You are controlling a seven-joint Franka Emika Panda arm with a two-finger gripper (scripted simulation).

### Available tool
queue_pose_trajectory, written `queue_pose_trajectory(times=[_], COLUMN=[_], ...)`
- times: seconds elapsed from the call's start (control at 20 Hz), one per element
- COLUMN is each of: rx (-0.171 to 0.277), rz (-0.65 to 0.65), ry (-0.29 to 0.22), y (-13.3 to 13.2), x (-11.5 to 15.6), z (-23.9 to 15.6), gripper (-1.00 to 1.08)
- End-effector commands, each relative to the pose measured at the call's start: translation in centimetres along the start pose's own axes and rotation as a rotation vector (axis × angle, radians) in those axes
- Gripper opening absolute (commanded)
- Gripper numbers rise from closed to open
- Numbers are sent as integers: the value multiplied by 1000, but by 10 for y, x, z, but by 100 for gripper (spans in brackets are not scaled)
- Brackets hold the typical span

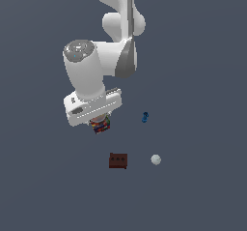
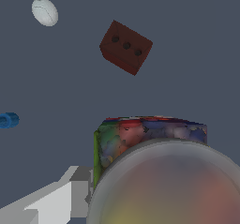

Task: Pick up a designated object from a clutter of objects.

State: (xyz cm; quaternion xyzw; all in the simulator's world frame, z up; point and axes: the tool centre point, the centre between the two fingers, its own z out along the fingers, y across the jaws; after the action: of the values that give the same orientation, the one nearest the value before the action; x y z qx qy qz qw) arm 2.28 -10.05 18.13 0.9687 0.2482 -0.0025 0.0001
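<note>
Your gripper point(image 1: 100, 123) sits low over the can point(image 1: 101, 125), which shows in the exterior view as a patchwork of red, blue and yellow plainly visible below the white hand. In the wrist view the can point(image 2: 150, 138) fills the near field, its grey round top blurred and very close to the lens, patchwork side visible beyond it. One pale finger point(image 2: 61, 199) shows beside the can; the other is out of sight, so you cannot tell from these views how wide the jaws stand or whether they bear on the can at all. Whether the can rests on the tabletop point(image 1: 193, 191) or hangs just clear of it is also not readable. The brick point(image 1: 118, 161) lies apart from the can, with the ball point(image 1: 156, 159) further toward the exterior view's right and the blue piece point(image 1: 144, 117) off on that same side; none touches the can. Risks, as judgement: if the pads meet the flat side off-centre, the can may squirt out or twist as you close. If the grip is shallow, near the top rim, it could slip on the lift. With the far finger unseen, a one-sided push that topples or slides the can is possible, and a slide might carry it toward the brick. The ball would roll at any nudge.
</note>
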Motion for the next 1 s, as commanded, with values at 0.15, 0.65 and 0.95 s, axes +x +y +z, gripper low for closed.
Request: queue_pose_trajectory(times=[0.15,0.65,0.95], rx=[-3,-3,-2], rz=[0,0,0], ry=[2,3,3], y=[-31,-91,-122], x=[-11,-32,-42], z=[-42,-119,-160], gripper=[-100,-100,-100])
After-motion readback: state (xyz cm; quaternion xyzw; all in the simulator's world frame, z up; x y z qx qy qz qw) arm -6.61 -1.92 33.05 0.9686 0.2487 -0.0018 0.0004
